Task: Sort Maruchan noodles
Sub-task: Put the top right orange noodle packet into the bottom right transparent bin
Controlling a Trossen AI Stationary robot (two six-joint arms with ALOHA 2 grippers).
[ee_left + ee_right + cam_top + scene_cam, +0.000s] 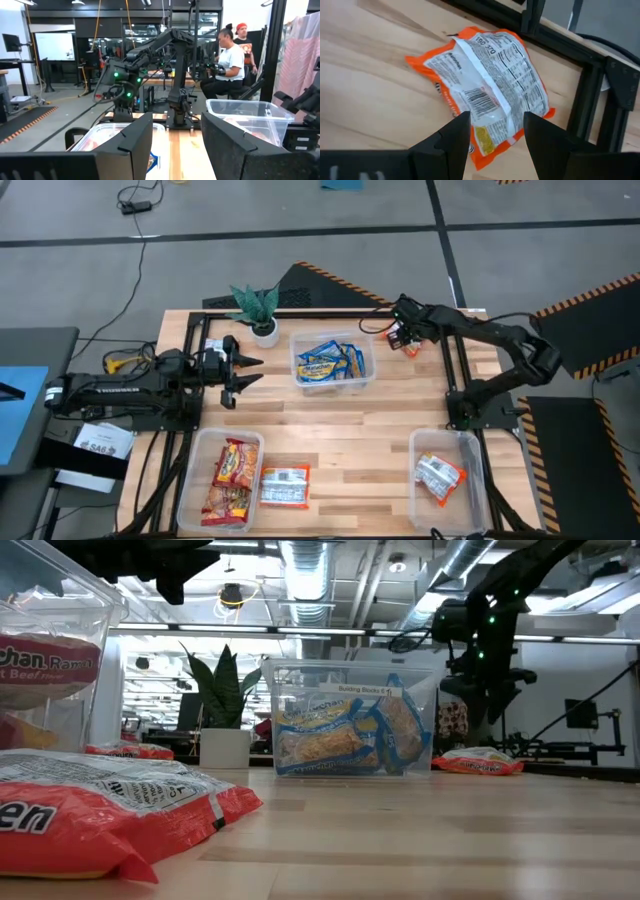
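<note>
Jaws of right gripper wide above orange packet; frame rail beside.

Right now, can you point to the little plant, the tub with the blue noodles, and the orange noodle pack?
potted plant (259, 308): high view, on its leaves.
tub of blue noodle packets (367, 366): high view, on its right rim.
orange noodle packet (490, 85): right wrist view, on its back label.

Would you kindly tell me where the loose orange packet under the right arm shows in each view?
High view: orange packet below the right tool, right of the blue-packet tub.
Low view: flat on the table, right of that tub.
Left wrist view: not visible.
Right wrist view: centre.
</note>
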